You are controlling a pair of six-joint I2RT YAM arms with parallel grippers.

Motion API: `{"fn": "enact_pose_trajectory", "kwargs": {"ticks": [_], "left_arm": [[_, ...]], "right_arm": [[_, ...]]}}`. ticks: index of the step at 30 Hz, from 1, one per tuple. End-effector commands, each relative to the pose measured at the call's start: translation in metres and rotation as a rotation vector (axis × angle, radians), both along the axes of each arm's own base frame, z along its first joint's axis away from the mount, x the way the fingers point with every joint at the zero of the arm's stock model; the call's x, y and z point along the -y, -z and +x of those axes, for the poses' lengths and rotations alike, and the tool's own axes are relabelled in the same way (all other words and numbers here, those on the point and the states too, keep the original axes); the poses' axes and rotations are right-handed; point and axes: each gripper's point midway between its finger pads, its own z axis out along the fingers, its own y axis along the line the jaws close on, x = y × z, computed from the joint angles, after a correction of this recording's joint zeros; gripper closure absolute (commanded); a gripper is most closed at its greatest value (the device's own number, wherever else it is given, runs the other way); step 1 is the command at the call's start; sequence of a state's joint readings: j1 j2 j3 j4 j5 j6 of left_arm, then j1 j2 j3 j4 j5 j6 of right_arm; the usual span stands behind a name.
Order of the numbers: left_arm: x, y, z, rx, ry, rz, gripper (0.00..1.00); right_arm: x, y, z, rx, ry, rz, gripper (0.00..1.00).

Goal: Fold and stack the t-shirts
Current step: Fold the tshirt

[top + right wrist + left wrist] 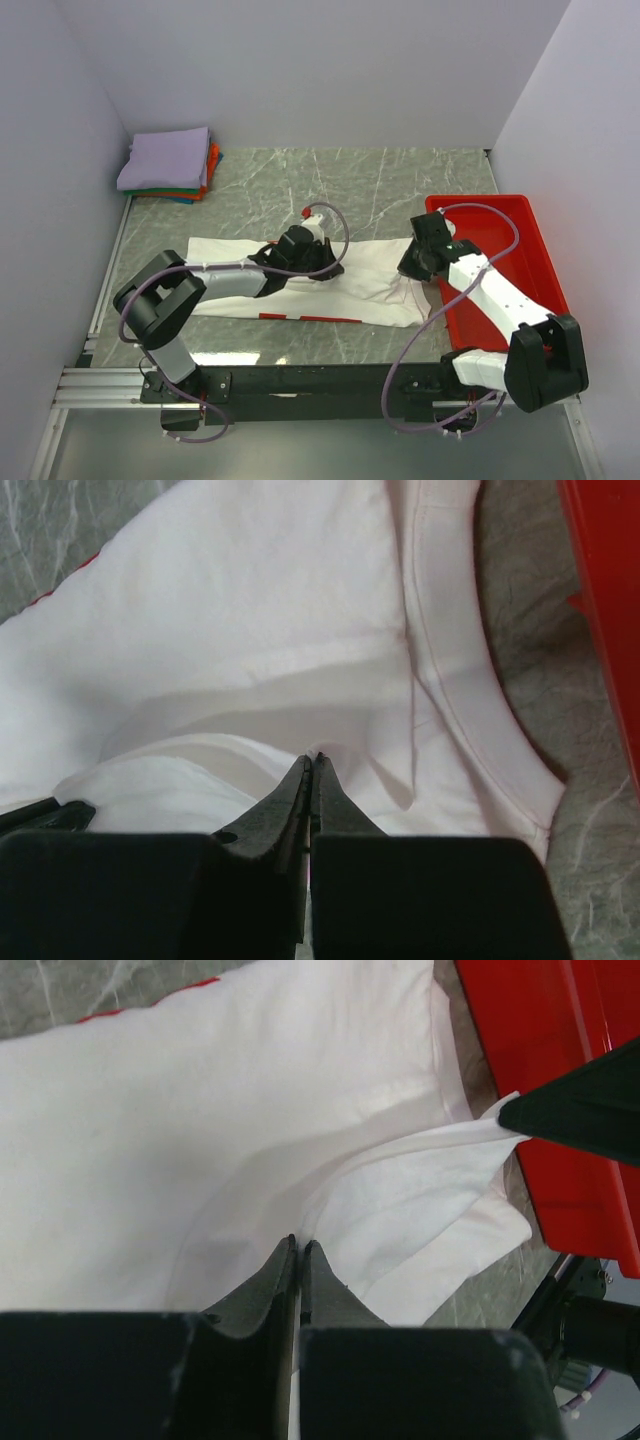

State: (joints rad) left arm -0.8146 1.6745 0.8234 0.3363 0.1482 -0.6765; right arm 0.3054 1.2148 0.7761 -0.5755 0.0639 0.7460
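**Operator:** Where does the white t-shirt (360, 290) lie?

**Spotter:** It is spread on the counter (380, 180) right in front of both your arms. Its long axis runs left to right. The right end stops just beside the red tray (535, 250). The stack of folded t-shirts (168, 160) sits well apart, in the far left corner.

**Operator:** And my grips?

**Spotter:** Your left fingers (270, 1285) are pressed together on a raised pleat of the shirt, about midway along its length, toward the far edge. Your right fingers (340, 805) are also pinched together on cloth, at the shirt's right end. The left wrist view shows a flap pulled taut up to their tip.

**Operator:** So what does the fold turn on?

**Spotter:** Nearly all the free cloth lies to the left of your right grip, along that long axis. I judge you'd lay the held cloth down along the shirt's length and open both grippers. Your right arm is nearer the right end. Your left arm is nearer the stack, so it suits the later carry. Lifting unevenly could skew the crease.
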Motion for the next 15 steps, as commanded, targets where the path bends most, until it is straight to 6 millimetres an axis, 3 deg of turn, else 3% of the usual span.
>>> {"fn": "enact_pose_trajectory", "kwargs": {"ticks": [1, 15], "left_arm": [[0.010, -0.013, 0.018, 0.032, -0.028, -0.040, 0.94], [0.002, 0.001, 0.042, 0.021, -0.088, -0.015, 0.93]], "right_arm": [[0.003, -0.011, 0.022, 0.054, 0.014, -0.042, 1.00], [0.010, -0.012, 0.062, 0.044, 0.048, -0.149, 0.97]]}}
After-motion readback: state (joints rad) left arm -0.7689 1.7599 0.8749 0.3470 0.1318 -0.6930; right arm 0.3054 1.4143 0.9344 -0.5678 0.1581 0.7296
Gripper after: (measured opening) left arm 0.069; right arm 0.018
